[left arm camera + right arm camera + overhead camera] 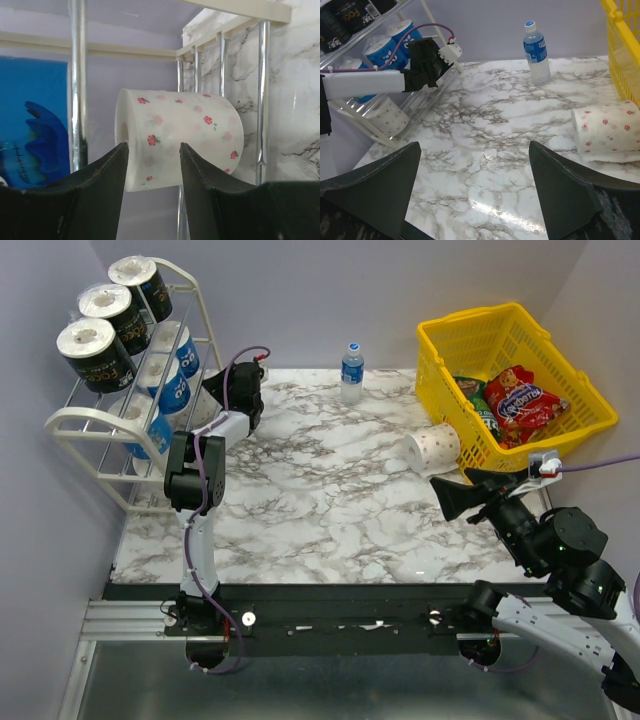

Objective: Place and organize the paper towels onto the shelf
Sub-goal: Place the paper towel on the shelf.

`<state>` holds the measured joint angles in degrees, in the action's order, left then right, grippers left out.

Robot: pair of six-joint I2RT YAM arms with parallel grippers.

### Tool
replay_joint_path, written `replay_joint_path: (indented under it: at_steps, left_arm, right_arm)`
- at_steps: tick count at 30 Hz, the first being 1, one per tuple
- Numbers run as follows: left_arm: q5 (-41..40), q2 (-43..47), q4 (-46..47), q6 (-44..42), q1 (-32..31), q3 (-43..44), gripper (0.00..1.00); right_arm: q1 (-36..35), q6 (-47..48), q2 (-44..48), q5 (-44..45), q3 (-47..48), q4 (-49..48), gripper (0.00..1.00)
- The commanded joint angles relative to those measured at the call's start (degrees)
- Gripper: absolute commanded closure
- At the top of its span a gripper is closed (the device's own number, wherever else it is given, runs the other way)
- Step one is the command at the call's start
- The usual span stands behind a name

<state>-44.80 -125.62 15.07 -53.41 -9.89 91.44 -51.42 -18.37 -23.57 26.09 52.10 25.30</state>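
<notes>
The white shelf (190, 280) stands at the far left, with three black paper towels (97, 355) on its top tier and blue ones (178, 350) below. In the left wrist view a white roll with reddish dots (190, 130) lies on the shelf's bars (77, 75), just beyond my left gripper (154, 145). Its jaws stand apart and nothing is between them. A blue roll (35, 120) is to its left. Another dotted roll (433, 448) lies on the table beside the basket. My right gripper (448, 478) hovers near it, wide open and empty, and that roll (607, 131) is farther back.
A yellow basket (520, 315) with snack bags stands at the far right. A small water bottle (351, 372) stands at the back of the marble table (330, 500). My left arm (420, 65) reaches into the shelf's lower tier.
</notes>
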Motion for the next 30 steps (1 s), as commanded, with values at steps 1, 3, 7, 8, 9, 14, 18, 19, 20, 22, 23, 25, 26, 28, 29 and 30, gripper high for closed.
replay_joint_path:
  at_steps: [1,3,7,8,9,14,18,19,20,22,23,25,26,28,29,30]
  left_arm:
    - [-0.1,0.1,-1.5,2.8,-0.3,-1.8,0.46]
    - [-0.5,0.9,-1.3,3.1,-0.7,-3.0,0.46]
    - [4.6,4.5,-7.0,9.2,-5.0,-2.7,0.36]
    - [5.8,5.9,-8.7,13.7,-6.4,-1.8,0.33]
    - [7.5,6.6,-14.0,16.9,-7.5,1.1,0.29]
    - [22.9,13.1,-27.7,35.2,-15.4,7.1,0.25]
    - [41.4,20.8,-27.2,58.8,-19.4,0.8,0.13]
    - [46.6,22.5,-24.4,63.9,-19.7,-2.1,0.1]
    - [50.9,25.0,-20.8,68.5,-20.2,-5.0,0.04]
    - [56.9,26.6,-10.5,79.3,-22.3,-12.8,0.01]
    - [57.5,27.2,-7.3,81.9,-23.2,-15.1,0.01]
    - [56.2,27.7,0.7,85.6,-26.2,-20.1,0.01]
    - [55.4,27.4,2.5,86.1,-27.2,-21.1,0.01]
    - [54.6,24.8,5.6,87.6,-29.5,-21.8,0.03]
    - [54.9,22.6,6.5,89.7,-30.1,-21.8,0.04]
    - [55.1,21.5,9.9,90.8,-30.5,-22.2,0.05]
  right_arm:
    - [0.1,0.2,0.6,1.2,-0.9,-1.2,0.02]
    - [0.1,0.3,0.6,0.9,-1.1,-1.2,0.02]
    - [0.0,0.1,0.5,0.5,-1.5,-1.3,0.02]
    - [0.1,0.0,0.6,0.3,-1.5,-1.2,0.03]
    - [0.1,0.0,0.6,-0.2,-1.6,-1.1,0.03]
    - [0.1,0.0,0.5,-0.7,-0.6,2.3,0.03]
    - [0.0,1.1,0.7,-3.5,2.5,4.8,0.03]
    - [0.1,1.3,0.7,-3.8,3.1,6.4,0.02]
    - [0.0,1.2,0.9,-4.0,3.7,7.3,0.03]
    - [0.1,1.0,2.0,-4.4,4.4,8.9,0.02]
    - [0.1,0.7,2.6,-4.6,4.4,9.3,0.03]
    - [0.0,0.5,4.4,-4.5,4.6,10.4,0.03]
    - [0.1,0.4,4.8,-4.2,4.8,10.9,0.03]
    - [0.1,0.4,5.6,-3.6,5.4,12.7,0.03]
    - [0.0,0.4,5.8,-3.4,6.0,13.3,0.03]
    - [0.0,0.5,6.0,-3.1,6.3,13.7,0.03]
